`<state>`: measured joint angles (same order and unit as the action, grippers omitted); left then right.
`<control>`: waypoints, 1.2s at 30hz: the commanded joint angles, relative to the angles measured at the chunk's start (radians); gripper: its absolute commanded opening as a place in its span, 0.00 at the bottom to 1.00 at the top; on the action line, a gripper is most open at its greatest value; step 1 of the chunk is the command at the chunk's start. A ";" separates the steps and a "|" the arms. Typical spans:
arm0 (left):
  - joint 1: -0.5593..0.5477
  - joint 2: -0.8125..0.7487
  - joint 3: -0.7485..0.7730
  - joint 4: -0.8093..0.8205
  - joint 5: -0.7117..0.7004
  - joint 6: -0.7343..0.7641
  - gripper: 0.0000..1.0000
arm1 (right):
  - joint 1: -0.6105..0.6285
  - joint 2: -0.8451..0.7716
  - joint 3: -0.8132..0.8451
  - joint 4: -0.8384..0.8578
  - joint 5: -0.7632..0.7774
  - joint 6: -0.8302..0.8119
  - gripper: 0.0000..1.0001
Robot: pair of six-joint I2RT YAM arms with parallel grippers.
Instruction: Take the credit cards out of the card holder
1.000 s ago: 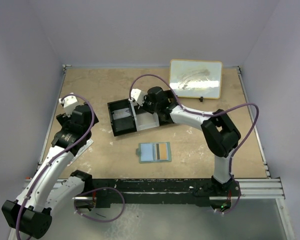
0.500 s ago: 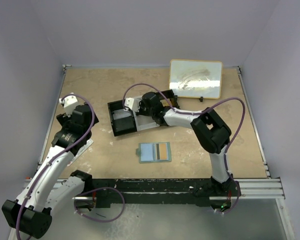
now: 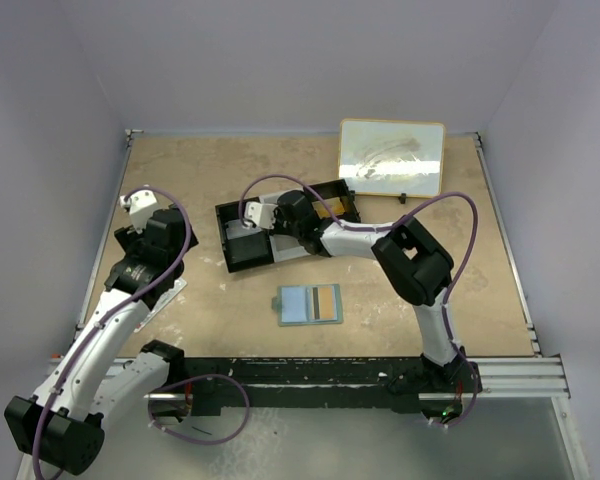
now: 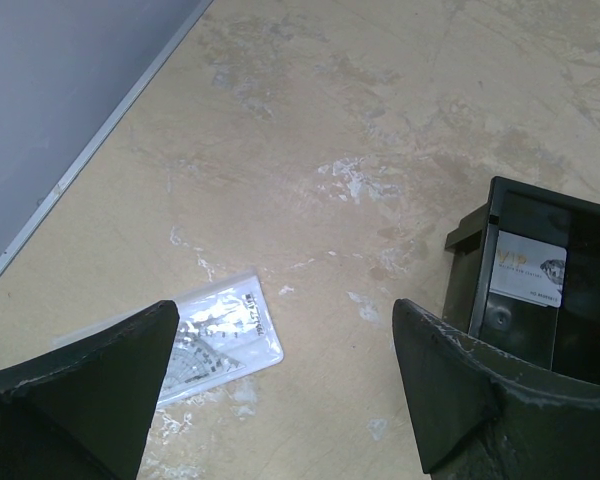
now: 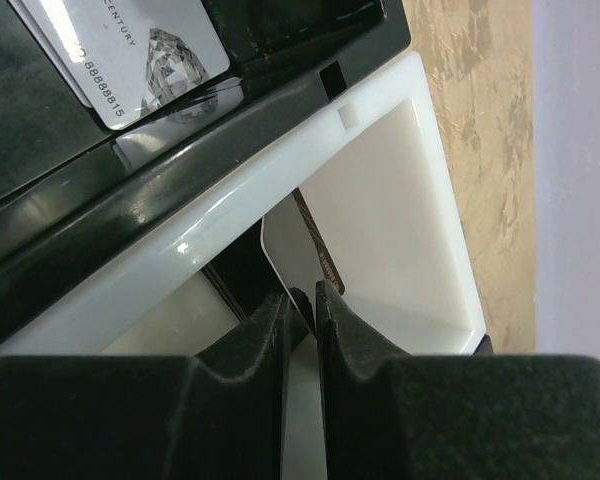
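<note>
Pale lilac walls are closing in a tan surface on three sides. White scuffs are showing across its worn top, a thin metal strip is running along its right edge, and soft, even light is falling over everything.

Open card holder lies flat, light blue inside up, on the near side of the tray, apart from it; orange-tan card sits in its right half. Grey diamond-print card lies flat in the tray's black end compartment. Thin card stands on edge in the white one.
</note>
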<state>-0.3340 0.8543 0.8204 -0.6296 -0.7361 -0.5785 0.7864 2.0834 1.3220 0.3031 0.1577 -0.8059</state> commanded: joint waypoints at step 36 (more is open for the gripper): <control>0.005 0.006 -0.001 0.050 0.056 0.050 0.82 | -0.056 -0.608 -0.221 -0.044 0.344 0.921 0.92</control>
<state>-0.3340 0.8677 0.8204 -0.6273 -0.7048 -0.5549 0.7582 1.6203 1.1736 0.3119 0.3378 -0.2138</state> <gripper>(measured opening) 0.823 0.801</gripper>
